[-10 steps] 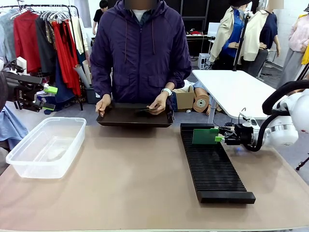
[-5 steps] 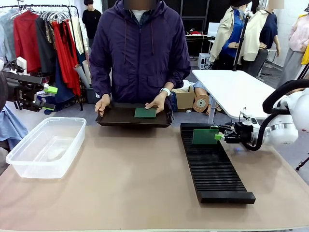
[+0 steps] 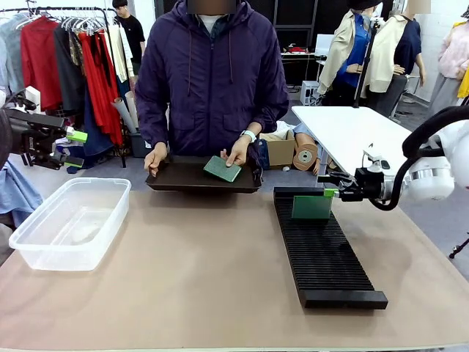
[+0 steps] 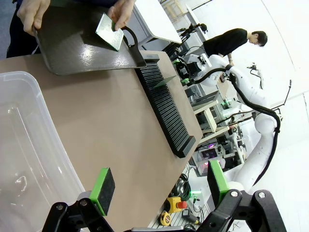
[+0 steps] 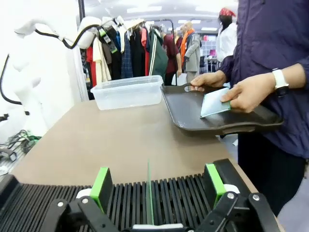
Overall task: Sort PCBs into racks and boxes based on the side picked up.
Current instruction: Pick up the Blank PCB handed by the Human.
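One green PCB (image 3: 311, 207) stands upright in a slot near the far end of the black rack (image 3: 326, 253). My right gripper (image 3: 332, 192) hovers open just above the board's right corner, not touching it. In the right wrist view this PCB (image 5: 148, 191) shows edge-on between the open gripper (image 5: 157, 181) fingers, seated in the rack (image 5: 120, 199). The person's hand tilts a second PCB (image 3: 222, 169) up off a dark tray (image 3: 183, 180). At the far left my left gripper (image 3: 75, 149) hangs open and empty, above the clear box (image 3: 69, 220). The left wrist view shows the gripper (image 4: 159, 182) over the box (image 4: 24, 145).
The person stands at the far edge, holding the dark tray (image 5: 193, 113) with one hand. The clear box (image 5: 128, 92) holds nothing. The rack (image 4: 164, 111) runs front to back on the right. Bare tabletop (image 3: 205, 264) lies between box and rack.
My right gripper has risen up and off the PCB, which stays standing in the rack. The person laid a PCB in the tray and now tips it up. The left arm is still.
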